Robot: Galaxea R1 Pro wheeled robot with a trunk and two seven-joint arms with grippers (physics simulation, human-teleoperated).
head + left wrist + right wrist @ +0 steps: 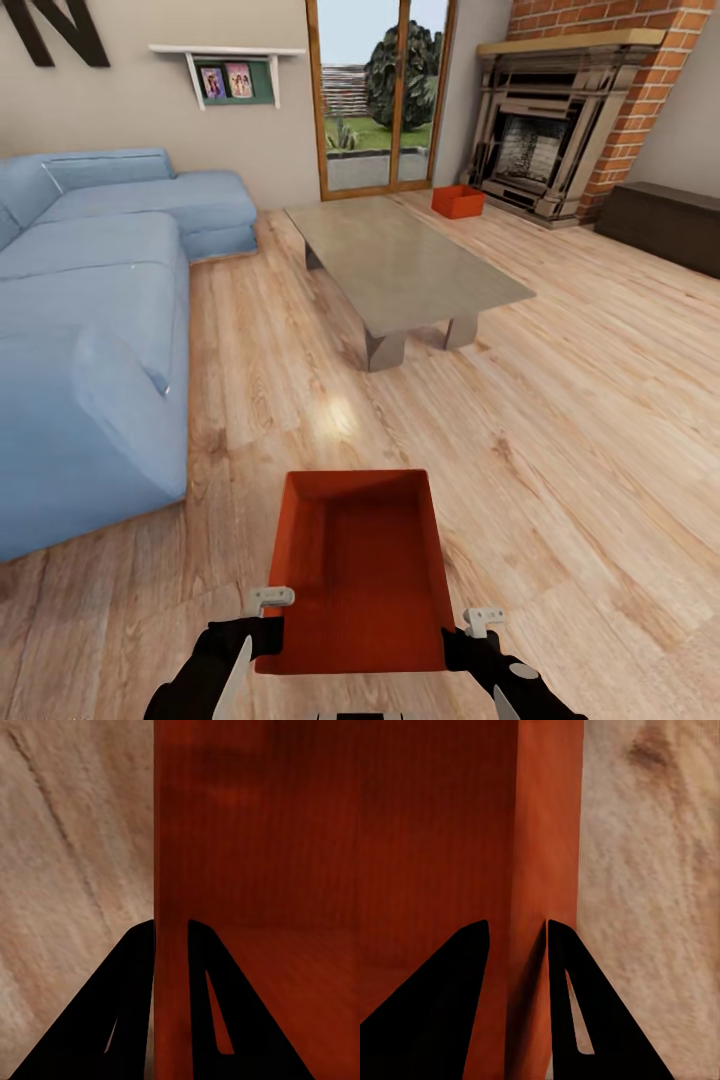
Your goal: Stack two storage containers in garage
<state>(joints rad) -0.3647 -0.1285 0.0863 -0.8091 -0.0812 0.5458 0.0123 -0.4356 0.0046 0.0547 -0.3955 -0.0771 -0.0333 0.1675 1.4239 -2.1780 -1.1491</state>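
Left gripper (171, 945): clamped on near storage container's (365, 570) left wall
Right gripper (516, 945): clamped on its right wall
Second container (458, 201): by fireplace (540, 140)

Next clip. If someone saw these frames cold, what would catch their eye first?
Most striking is the rust-red open container close in front of the robot, above the light plank floor, with the left gripper and right gripper each clamped on a side wall. Next, the pale blue sofa along the left and the grey coffee table mid-room. A second red container sits far off by the brick fireplace.
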